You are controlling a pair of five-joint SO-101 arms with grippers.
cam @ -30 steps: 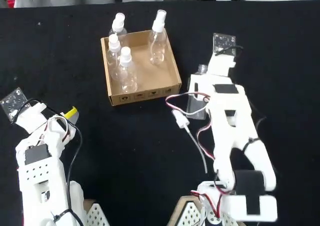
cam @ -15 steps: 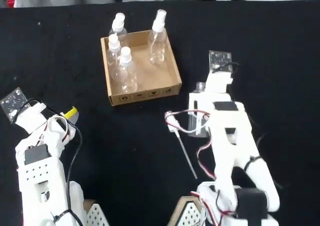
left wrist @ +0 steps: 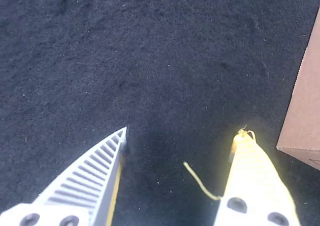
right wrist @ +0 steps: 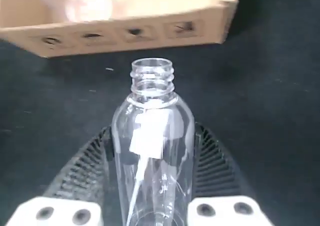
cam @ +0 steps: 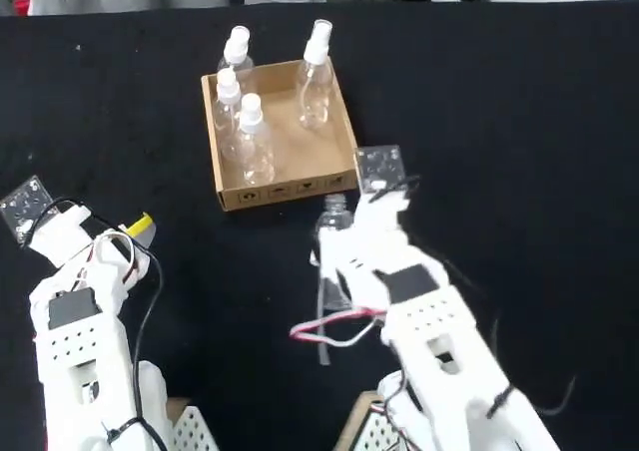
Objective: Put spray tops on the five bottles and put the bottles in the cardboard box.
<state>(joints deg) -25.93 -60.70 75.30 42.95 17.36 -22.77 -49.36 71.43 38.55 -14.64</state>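
Right hand (right wrist: 153, 131): closed around an uncapped clear bottle (right wrist: 152, 93), one finger pressed to each side of its body.
Held bottle: neck bare and open, pointing toward the cardboard box (cam: 290, 190). From above, it sits just in front of the box's near wall, not touching it.
Spray top (right wrist: 147, 136): a white piece with a thin tube shows through the bottle's clear wall. I cannot tell whether it lies under the bottle or against it.
Left hand (left wrist: 182, 133): wide open, nothing between its fingers, hanging over bare black bench (cam: 519, 122) well to the left of the box. A corner of the box shows at the edge of its own camera.
Capped bottles (cam: 250, 132): four upright with spray tops on. Three stand inside the box. I cannot tell whether the far-left one is inside or just behind the back wall.
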